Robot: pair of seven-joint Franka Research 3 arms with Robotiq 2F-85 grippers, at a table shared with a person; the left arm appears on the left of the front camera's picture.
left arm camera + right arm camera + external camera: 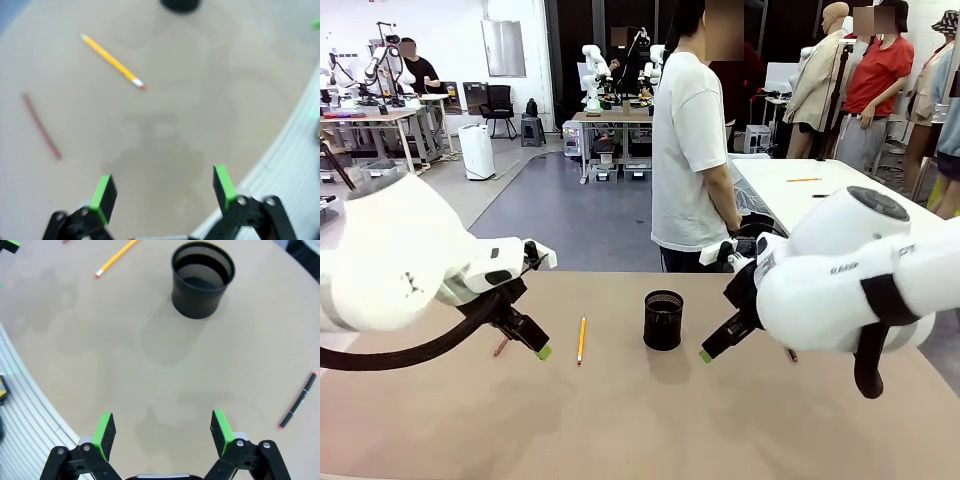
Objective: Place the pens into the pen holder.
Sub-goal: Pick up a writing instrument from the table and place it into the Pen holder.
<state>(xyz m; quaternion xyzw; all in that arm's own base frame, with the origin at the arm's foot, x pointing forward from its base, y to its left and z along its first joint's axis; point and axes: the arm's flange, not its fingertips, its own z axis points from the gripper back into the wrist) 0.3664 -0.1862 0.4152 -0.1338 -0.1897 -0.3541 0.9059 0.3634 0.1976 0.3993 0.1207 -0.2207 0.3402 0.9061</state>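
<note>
Front view: you have the pen holder (663,320), a small black mesh cup with a solid rim, standing upright near the middle of the bench (640,430). The yellow pen (581,340) lies flat to its left, well apart from it. The reddish-brown pen (501,347) lies further left, partly behind the left claw (538,349). A dark pen (791,354) shows just under the right arm. The right claw (708,352) hangs to the right of the cup, close to it but not touching. You cannot judge either claw's gape from this angle.

Left wrist view: the picture is blurred. Your left claw (163,191) stands spread wide, nothing between its green pads, above bare bench. The yellow pen (112,61) and the reddish-brown pen (41,126) lie ahead of it, apart from each other. The pen holder (180,4) sits at the top edge.

Right wrist view: your right claw (163,432) is likewise spread wide and grasps nothing. The pen holder (200,302) stands ahead, its inside empty. The yellow pen (116,259) lies beyond it to one side; the dark pen (298,401), red at both ends, lies off to the other
</note>
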